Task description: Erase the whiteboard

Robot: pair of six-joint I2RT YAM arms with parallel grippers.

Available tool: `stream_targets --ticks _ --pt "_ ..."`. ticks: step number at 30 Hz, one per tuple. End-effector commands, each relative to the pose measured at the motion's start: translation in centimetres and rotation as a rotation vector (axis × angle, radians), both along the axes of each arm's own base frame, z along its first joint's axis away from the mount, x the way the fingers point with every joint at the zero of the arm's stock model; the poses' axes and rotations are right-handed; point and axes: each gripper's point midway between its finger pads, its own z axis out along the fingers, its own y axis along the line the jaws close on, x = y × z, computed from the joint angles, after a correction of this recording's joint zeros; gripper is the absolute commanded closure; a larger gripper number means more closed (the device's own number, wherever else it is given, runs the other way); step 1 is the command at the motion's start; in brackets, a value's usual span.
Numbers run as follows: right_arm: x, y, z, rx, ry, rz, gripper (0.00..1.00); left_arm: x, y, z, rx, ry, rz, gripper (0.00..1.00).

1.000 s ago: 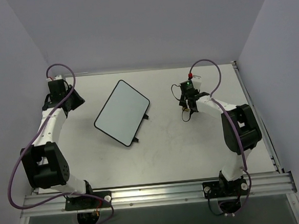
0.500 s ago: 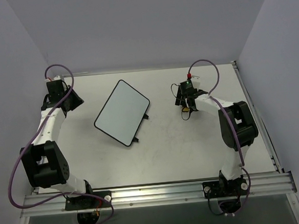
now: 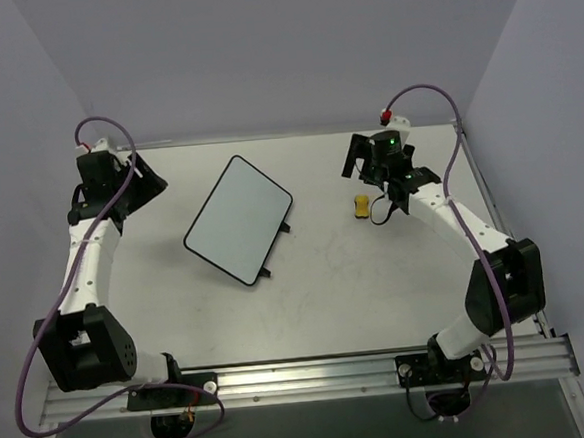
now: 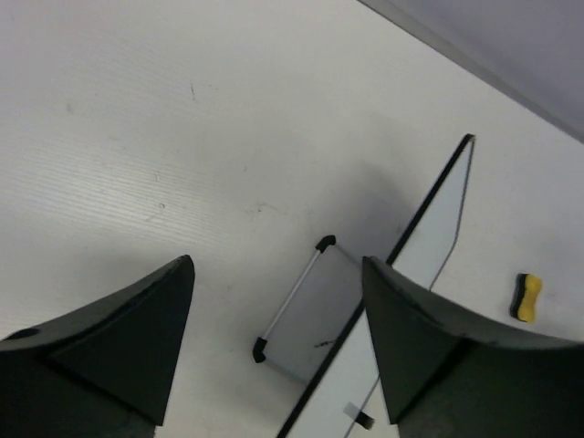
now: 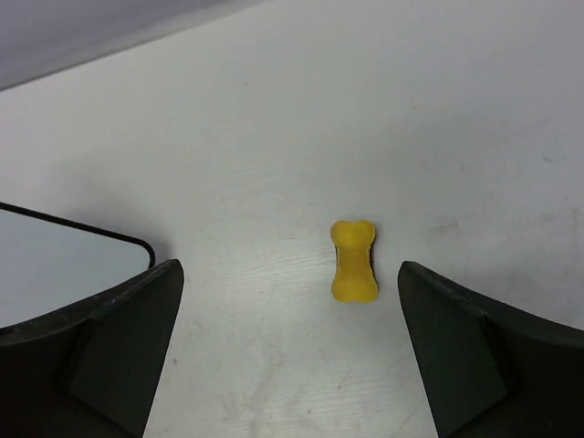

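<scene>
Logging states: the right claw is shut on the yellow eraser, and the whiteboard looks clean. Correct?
No. The right claw is open; the yellow eraser lies free on the table, untouched, per the right wrist view. The whiteboard does look clean.

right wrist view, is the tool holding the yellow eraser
No, the right tool is open and the yellow eraser lies free on the table.

Whiteboard (image 3: 237, 221) white, black-framed; eraser (image 5: 354, 260) yellow, perhaps black-edged.
</scene>
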Motion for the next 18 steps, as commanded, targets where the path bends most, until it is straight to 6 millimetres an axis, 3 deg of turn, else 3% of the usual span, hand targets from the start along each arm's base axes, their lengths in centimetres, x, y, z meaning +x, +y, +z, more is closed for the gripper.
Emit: stream_targets --ticks 1,2,4,6,10,18 --pt "-1.4 -0.4 6.0 0.024 -0.131 0.037 0.00 -1.3 -1.0 7.6 0.002 -0.177 -0.038 0.13" --pt "-1.9 -0.3 6.5 0.030 -0.142 0.049 0.00 -2.1 -1.3 9.1 0.007 -0.216 -0.046 0.02" --pt "-2.7 -0.4 8.6 0.041 -0.192 0.063 0.00 -2.9 -1.9 10.7 0.010 -0.251 -0.057 0.06" --pt "-3.3 -0.3 9.5 0.049 -0.210 0.081 0.00 -4.0 -2.7 12.4 0.010 -0.305 -0.072 0.06" --pt "-4.5 -0.6 10.9 0.053 -0.242 0.093 0.00 -5.3 -3.3 13.9 0.027 -0.357 -0.088 0.06" --pt "-4.9 -1.1 10.7 0.061 -0.293 0.071 0.00 -5.8 -4.5 15.1 0.006 -0.401 -0.143 0.06"
